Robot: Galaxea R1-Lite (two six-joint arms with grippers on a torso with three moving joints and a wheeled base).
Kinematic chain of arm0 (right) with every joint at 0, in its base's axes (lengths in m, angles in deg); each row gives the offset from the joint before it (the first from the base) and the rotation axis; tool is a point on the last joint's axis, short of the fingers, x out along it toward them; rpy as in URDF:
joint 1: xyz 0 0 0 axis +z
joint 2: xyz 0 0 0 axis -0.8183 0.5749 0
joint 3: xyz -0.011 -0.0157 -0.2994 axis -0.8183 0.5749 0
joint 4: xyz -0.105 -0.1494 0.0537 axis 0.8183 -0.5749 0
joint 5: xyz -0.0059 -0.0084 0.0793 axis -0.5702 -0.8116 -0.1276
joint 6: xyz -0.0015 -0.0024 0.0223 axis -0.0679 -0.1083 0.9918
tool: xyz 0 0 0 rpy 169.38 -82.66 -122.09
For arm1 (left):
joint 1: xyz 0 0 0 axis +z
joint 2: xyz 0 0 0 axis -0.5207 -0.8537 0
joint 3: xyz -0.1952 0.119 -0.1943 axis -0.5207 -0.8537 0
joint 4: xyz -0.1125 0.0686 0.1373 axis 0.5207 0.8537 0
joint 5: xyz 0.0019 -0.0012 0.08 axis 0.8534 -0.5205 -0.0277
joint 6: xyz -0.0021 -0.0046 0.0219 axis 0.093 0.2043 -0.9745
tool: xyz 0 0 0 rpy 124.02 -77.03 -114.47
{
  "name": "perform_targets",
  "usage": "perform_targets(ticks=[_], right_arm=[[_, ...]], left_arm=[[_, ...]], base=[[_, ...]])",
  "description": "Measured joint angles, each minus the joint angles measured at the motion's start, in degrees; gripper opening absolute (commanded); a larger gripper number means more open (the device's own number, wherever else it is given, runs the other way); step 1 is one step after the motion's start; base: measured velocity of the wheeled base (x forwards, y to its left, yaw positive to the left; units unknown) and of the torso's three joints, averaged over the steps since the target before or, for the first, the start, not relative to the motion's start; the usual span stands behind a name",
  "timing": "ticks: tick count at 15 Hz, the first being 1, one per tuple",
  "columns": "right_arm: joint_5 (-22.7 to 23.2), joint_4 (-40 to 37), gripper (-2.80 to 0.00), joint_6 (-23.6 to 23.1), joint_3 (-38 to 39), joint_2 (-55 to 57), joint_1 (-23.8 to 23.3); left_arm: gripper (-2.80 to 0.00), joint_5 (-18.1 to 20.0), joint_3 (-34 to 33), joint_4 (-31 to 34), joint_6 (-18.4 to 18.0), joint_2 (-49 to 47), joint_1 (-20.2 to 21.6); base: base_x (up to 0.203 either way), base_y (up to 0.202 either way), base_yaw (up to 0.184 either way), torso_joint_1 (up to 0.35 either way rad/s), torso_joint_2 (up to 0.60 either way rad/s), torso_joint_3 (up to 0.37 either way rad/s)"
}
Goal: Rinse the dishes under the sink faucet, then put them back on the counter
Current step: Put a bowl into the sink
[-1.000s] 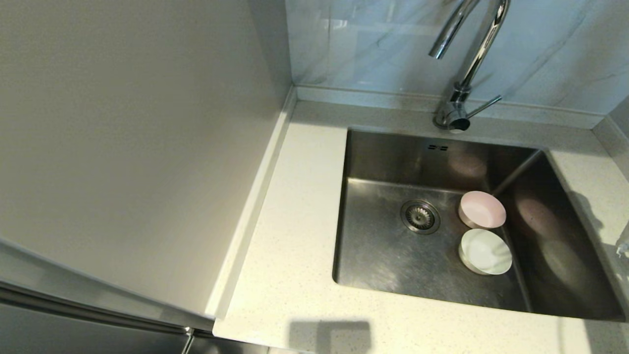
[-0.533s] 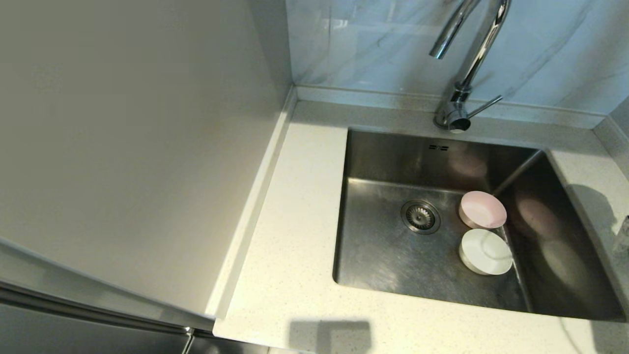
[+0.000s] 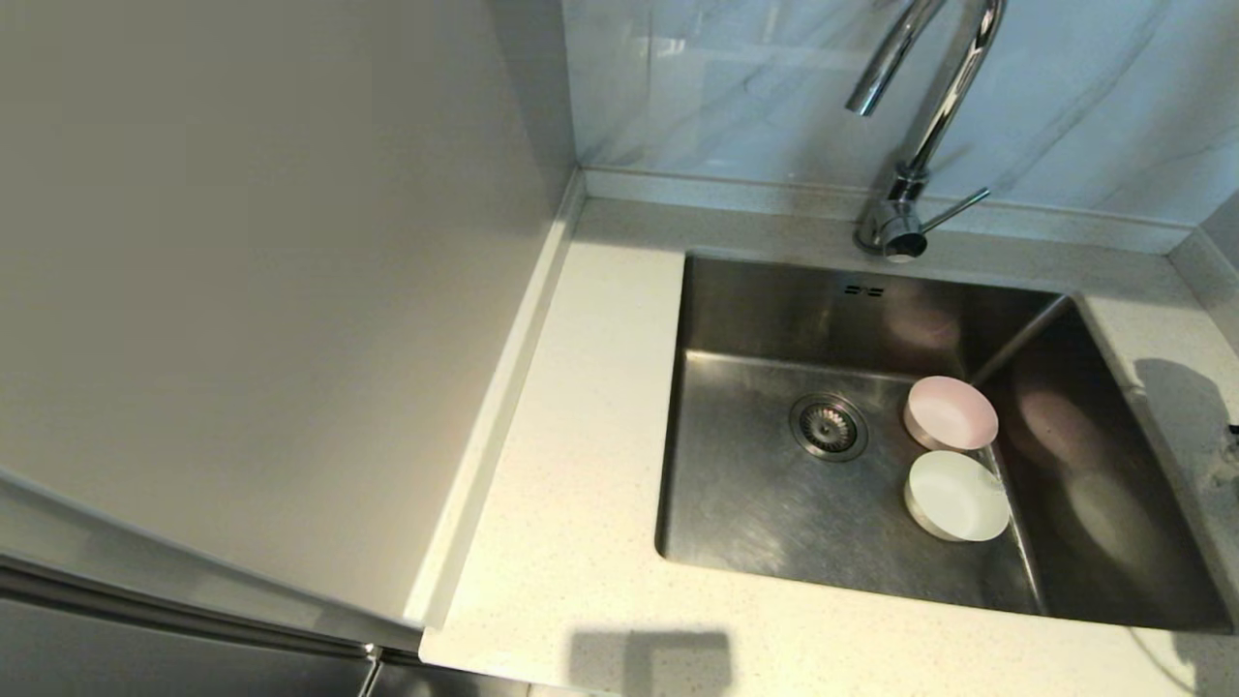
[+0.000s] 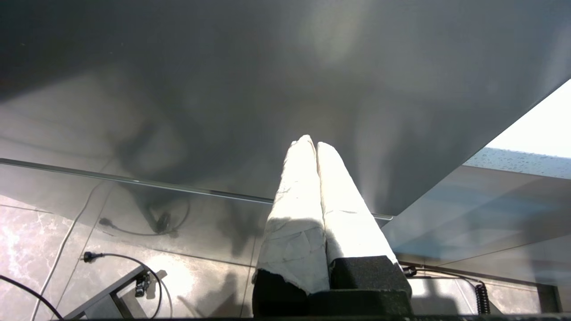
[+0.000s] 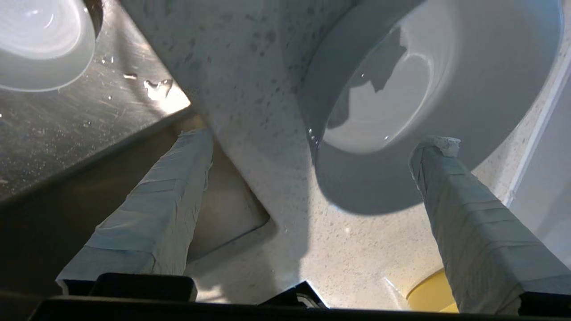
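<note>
Spread wide, the right gripper holds nothing — its taped fingers hang over the speckled stone counter at the sink's right rim, with a smooth light grey-white bowl upright on the counter beyond the tips. Pressed together and empty, the left gripper sits parked against a flat grey panel. Down in the brushed steel sink, the pink bowl and white bowl crowd the right wall beside the round drain strainer. The chrome gooseneck faucet rises at the back edge.
</note>
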Motion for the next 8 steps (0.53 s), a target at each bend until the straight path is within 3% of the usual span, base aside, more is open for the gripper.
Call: perform_targets(ticks=[8], right_arm=[[0.56, -0.04, -2.8, -2.91, 0.97, 1.72, -1.96]], left_arm=[[-2.8, 0.02, 0.0, -0.01, 0.02, 0.0, 0.0]], base=[[0.0, 0.0, 0.0, 0.0, 0.0, 0.0]])
